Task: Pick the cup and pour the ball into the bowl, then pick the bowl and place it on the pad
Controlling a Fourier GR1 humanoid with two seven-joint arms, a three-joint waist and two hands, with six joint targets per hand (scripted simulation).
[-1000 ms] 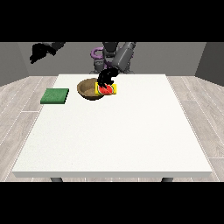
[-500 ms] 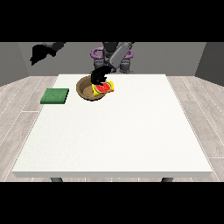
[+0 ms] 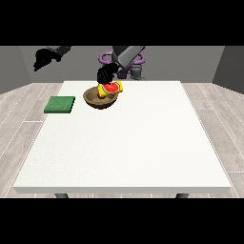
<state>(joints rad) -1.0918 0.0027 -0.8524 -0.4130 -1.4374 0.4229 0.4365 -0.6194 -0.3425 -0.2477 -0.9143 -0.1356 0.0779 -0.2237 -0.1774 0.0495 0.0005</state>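
Flanking bowl (image 3: 100, 99), green pad (image 3: 60, 105), seemingly apart

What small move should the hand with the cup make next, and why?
Probably tip the cup a little further, holding it over the bowl. The hand near the view's middle holds the cup tilted above the bowl, and I cannot see the ball in the bowl yet.

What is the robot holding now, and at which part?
The hand near the view's middle holds the yellow cup, tipped over the brown bowl, by its upper end. The other hand holds nothing.
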